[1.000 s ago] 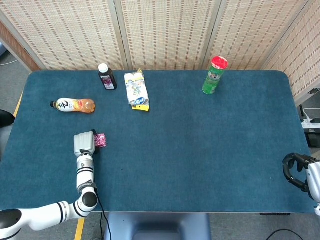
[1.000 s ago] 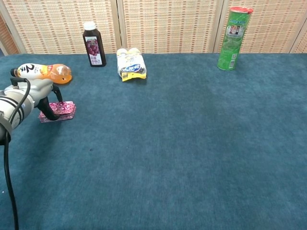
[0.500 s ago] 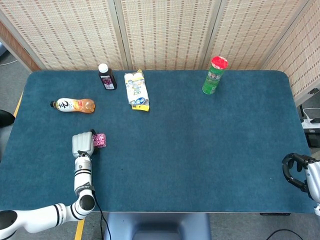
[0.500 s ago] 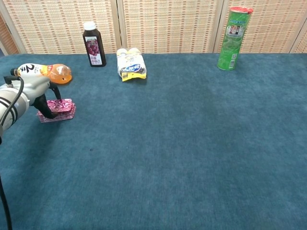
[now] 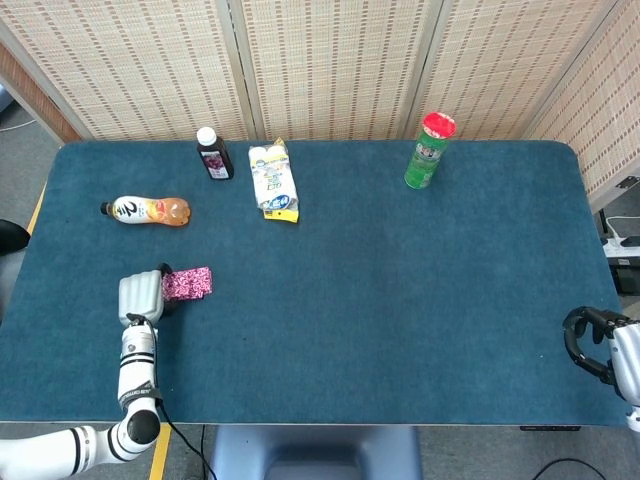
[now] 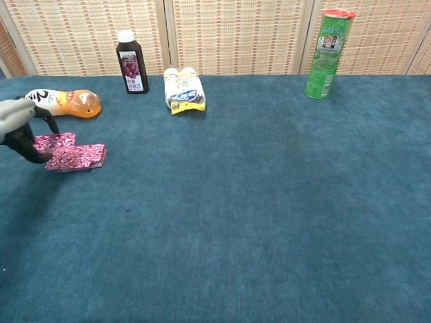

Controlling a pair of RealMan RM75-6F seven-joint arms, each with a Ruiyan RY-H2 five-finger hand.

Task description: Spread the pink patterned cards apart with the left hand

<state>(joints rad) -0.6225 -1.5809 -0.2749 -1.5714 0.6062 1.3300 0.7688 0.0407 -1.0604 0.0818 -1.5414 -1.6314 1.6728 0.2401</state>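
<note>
Left hand (image 6: pixel 20 128) holds the top of the pink patterned cards (image 6: pixel 71 151), fanned out near the tabletop's (image 5: pixel 400 300) left edge, just below the orange bottle (image 5: pixel 145 210). Lots of bare tabletop to the cards' right. The right hand is empty and still.

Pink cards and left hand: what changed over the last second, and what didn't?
The left hand slid toward the table's left edge, dragging the top of the pink patterned cards with it, so the compact stack now lies fanned out wider. Its fingers still touch the cards' left end. The right hand, orange bottle, juice bottle, snack pack and green can stayed put.
</note>
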